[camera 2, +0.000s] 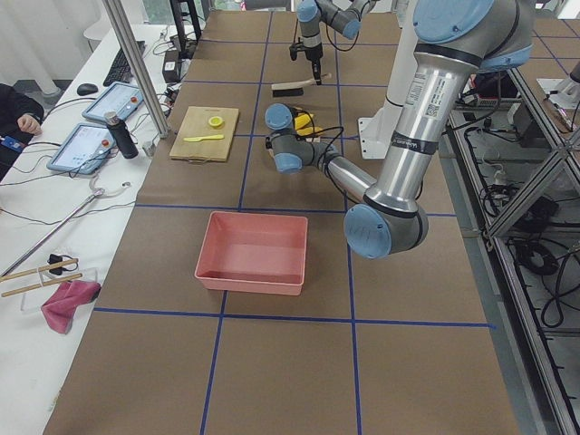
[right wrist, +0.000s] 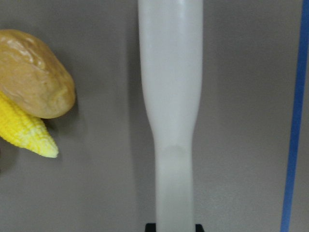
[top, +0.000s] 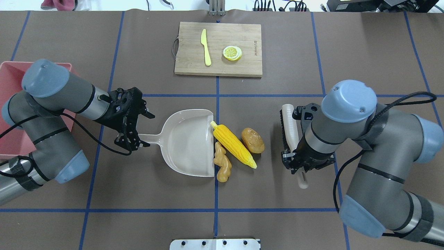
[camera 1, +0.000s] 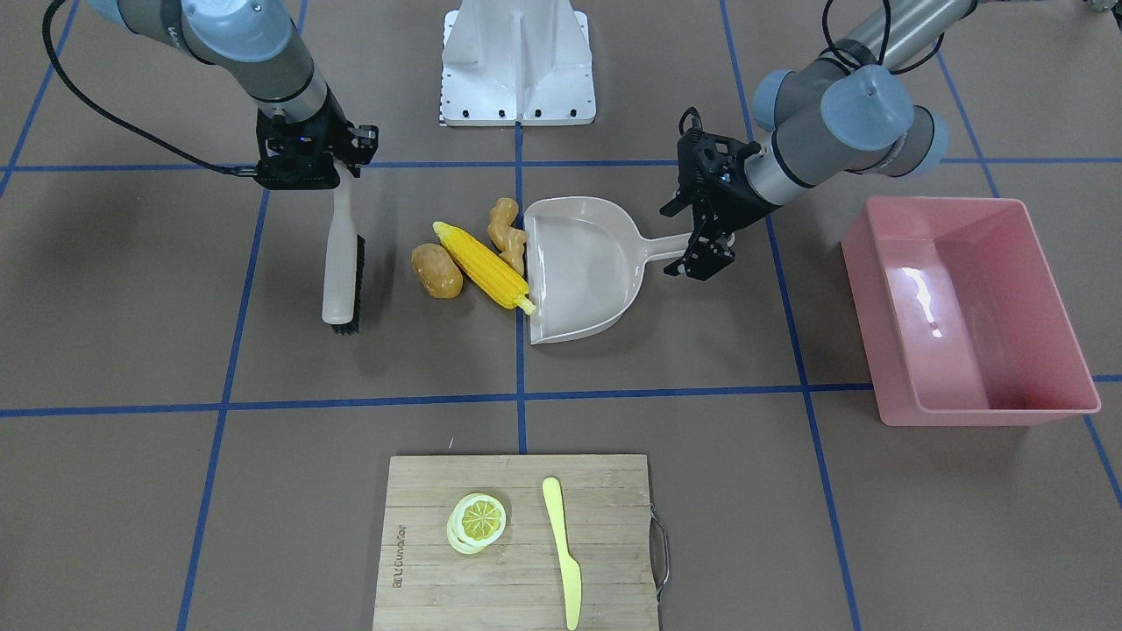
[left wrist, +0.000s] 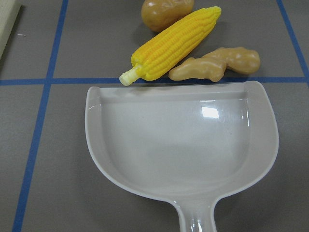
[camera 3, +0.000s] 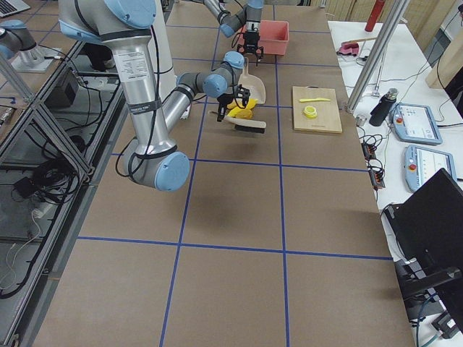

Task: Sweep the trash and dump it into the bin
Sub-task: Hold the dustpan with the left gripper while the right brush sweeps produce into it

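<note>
The corn cob, potato and ginger root lie together on the table at the open mouth of the beige dustpan. The corn's tip and the ginger touch the pan's lip. My left gripper is open over the dustpan's handle; the pan is flat on the table and empty. My right gripper is shut on the handle of a white brush, whose bristles rest on the table just to the right of the potato. The pink bin stands empty on my left, past the dustpan.
A wooden cutting board with a lemon slice and a pale yellow knife lies at the far middle of the table. The white robot base plate is at the near edge. In the overhead view my left arm covers most of the bin.
</note>
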